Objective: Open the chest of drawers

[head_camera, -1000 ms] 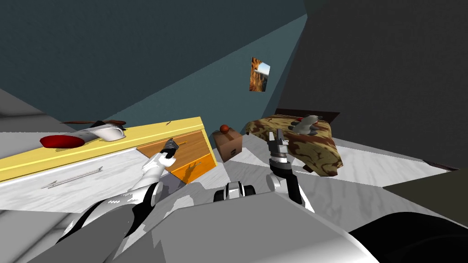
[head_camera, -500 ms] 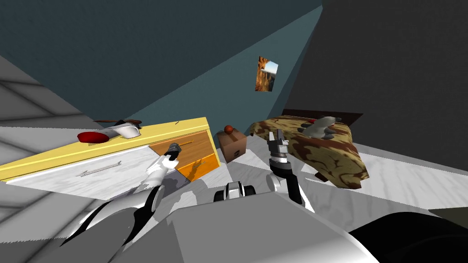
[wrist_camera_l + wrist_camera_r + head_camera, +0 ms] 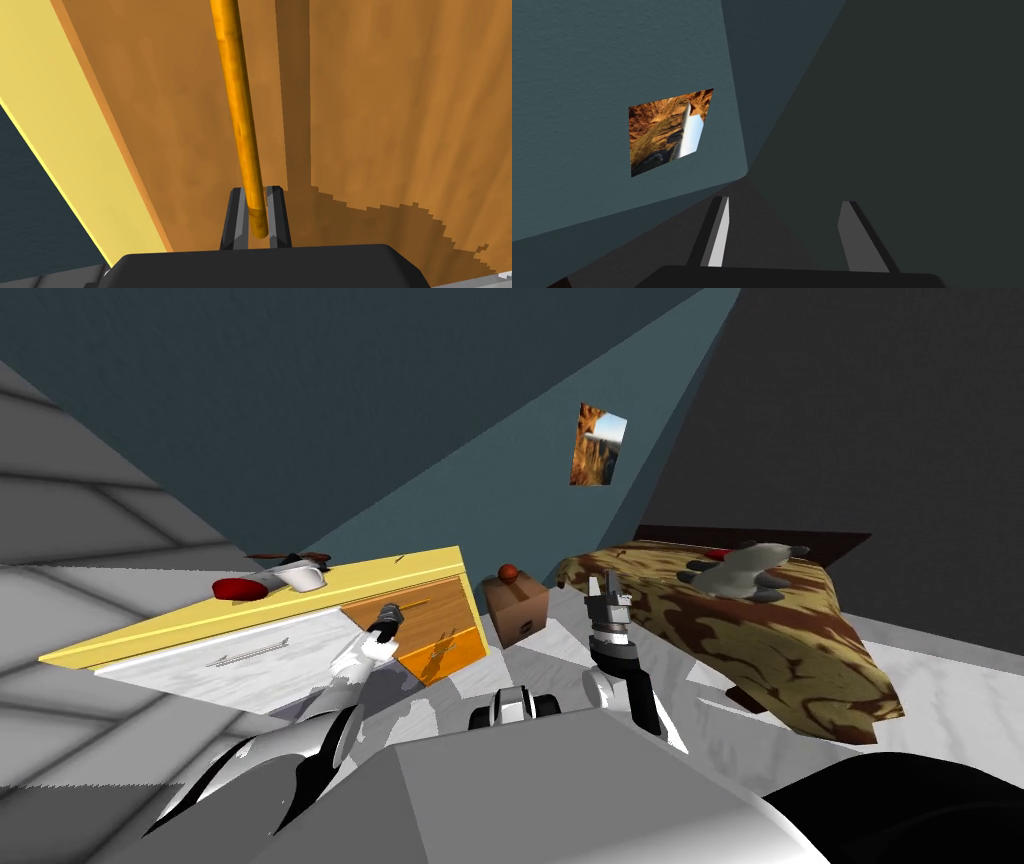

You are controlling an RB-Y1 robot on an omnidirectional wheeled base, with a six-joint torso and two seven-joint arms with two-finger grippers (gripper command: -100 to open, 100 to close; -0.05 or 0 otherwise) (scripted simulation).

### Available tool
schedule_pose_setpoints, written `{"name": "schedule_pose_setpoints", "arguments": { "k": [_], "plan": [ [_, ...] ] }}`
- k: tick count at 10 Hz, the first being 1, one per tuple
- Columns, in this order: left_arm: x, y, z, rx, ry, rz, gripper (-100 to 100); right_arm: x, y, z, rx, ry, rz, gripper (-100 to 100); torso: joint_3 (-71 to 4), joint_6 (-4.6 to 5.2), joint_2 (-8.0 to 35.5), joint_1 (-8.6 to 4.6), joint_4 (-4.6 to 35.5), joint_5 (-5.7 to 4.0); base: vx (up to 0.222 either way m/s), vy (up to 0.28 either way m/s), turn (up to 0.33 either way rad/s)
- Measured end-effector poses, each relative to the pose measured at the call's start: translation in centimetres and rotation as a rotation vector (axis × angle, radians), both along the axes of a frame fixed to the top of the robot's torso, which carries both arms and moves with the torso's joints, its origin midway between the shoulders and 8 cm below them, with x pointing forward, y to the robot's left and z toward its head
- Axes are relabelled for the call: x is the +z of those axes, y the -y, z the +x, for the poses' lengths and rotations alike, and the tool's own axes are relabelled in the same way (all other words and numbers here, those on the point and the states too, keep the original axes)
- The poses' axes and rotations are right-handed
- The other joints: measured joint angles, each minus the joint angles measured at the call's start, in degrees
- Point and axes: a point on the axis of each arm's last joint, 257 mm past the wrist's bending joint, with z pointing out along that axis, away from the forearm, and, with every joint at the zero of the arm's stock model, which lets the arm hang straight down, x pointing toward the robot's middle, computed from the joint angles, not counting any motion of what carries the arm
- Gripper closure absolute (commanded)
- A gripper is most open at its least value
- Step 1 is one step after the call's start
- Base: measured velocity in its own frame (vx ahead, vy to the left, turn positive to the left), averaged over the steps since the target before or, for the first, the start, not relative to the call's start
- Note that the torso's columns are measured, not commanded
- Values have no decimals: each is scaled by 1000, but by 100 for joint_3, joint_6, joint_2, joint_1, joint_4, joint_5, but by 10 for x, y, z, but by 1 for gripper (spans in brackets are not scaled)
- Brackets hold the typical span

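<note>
Dark teal walls meet in a far corner, with a small picture [image 3: 598, 445] on the wall above a cardboard box [image 3: 517, 610] that carries a red ball [image 3: 508, 571]. On the left stands the chest of drawers [image 3: 390, 576]. Its yellow top bears a red thing [image 3: 238, 587] and a white one [image 3: 297, 577] near the left end. Its front shows a white drawer [image 3: 200, 673] with a metal handle [image 3: 250, 651], and to the right a brown drawer [image 3: 445, 600] above an orange one [image 3: 450, 650]. On the right lies a bed [image 3: 780, 648] with a brown patterned cover and a grey soft toy [image 3: 745, 570] on it. Between the chest's right edge and the bed's near-left corner runs a lane of pale marbled floor [image 3: 720, 728], with the box at its far end just beside the chest.

The left pincer [image 3: 388, 616] is at the brown drawer's left part. Seen from the wrist, the left pincer [image 3: 257, 192] is closed narrow on the end of the orange bar handle [image 3: 240, 110], its fingers [image 3: 275, 210] pressing both sides, with the brown drawer front [image 3: 375, 100] behind.

The right pincer [image 3: 607, 588] is raised over the open floor, well apart from chest and bed. Seen from the wrist, the right pincer [image 3: 784, 205] stands wide and holds nothing.
</note>
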Motion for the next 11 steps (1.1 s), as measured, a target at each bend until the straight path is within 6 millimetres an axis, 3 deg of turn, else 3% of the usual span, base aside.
{"name": "schedule_pose_setpoints", "arguments": {
  "k": [3, 5, 8, 10, 11],
  "plan": [
    [17, 12, 6, -23, 35, 16, 100, 0, 0, 0, 0, 0, 0, 0, 13, 25, 17, -64, 35, -43, 31, 15, 93],
    [0, 42, 10, -62, 6, 28, 100, 0, 0, 0, 0, 0, 0, 0, -13, -28, -20, -12, -3, -14, 123, 45, 229],
    [10, 51, 6, -82, 21, 46, 100, 0, 0, 0, 0, 0, 0, 0, 13, 14, 19, -38, 12, -16, 37, 18, 92],
    [-1, 89, 9, -132, 7, 33, 100, 0, 0, 0, 0, 0, 0, 0, -15, -29, -24, -17, -16, -7, 124, 19, 217],
    [3, 97, 5, -146, 12, 47, 100, 0, 0, 0, 0, 0, 0, 0, -2, -9, -1, -15, -15, -1, 14, 6, 3]
  ]
}}
